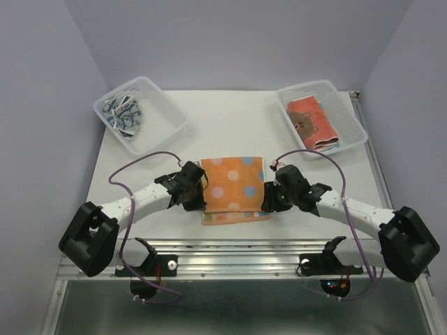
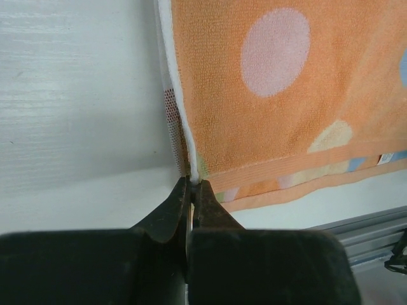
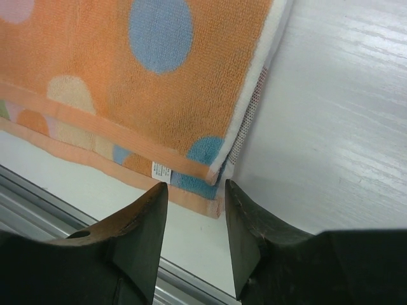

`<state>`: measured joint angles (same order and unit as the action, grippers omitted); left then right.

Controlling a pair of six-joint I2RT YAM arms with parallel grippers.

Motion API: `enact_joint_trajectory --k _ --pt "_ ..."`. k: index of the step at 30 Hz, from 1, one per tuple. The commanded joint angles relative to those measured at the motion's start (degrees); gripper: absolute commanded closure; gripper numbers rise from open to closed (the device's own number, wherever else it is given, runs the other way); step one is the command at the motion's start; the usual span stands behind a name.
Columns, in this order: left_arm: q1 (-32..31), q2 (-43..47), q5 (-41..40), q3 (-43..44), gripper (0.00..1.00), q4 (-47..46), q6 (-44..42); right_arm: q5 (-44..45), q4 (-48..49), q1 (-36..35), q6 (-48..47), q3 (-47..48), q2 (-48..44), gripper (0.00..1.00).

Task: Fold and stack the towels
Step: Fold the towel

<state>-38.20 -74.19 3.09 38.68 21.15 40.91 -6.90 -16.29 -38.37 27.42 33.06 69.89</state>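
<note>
- Near the front edge of the table (image 1: 230,125), between the two arms, lies the orange towel (image 1: 232,188) with pale and blue dots. We see it flat and doubled over, with a lower layer showing along its near side.
- We see the left arm (image 1: 140,199) reaching from its base at the outer left. Its forearm is low and slants inward, and its wrist is turned toward the towel's left side.
- The left gripper (image 2: 191,184) sits at the towel's left near corner. Its jaws are pressed together and the tips touch the white hem. We cannot tell whether any cloth is caught between them.
- The right arm (image 1: 353,209) mirrors this pose from the outer right, low and angled inward.
- The right gripper (image 3: 196,187) points at the towel's right near corner. Its jaws stand partly apart with nothing between them, and the corner lies just beyond the tips.
- At the far left, a clear basket (image 1: 167,115) holds crumpled blue-and-white towels (image 1: 124,115).
- At the far right, a second basket (image 1: 349,118) holds a folded red-orange towel (image 1: 311,124) with a bear face on it.
- Just in front of both grippers, a metal rail (image 1: 230,248) runs along the table's near edge.
</note>
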Motion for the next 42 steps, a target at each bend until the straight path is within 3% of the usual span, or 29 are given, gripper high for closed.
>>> enact_joint_trajectory --k 1,15,35,42 --pt "-0.3 0.9 1.1 0.6 1.0 -0.5 0.1 -0.9 0.6 -0.8 -0.4 3.6 1.0 0.54" --pt "-0.4 1.8 0.8 -1.6 1.0 -1.6 1.3 -1.5 4.4 -1.6 3.9 1.6 4.2 0.55" --pt "-0.4 2.2 0.2 -3.4 1.0 -2.6 2.2 5.0 3.7 -1.6 11.6 0.4 6.3 0.58" --pt "-0.3 2.9 0.1 -4.0 1.0 -3.0 2.4 11.5 1.7 -1.6 14.4 1.3 7.1 0.57"
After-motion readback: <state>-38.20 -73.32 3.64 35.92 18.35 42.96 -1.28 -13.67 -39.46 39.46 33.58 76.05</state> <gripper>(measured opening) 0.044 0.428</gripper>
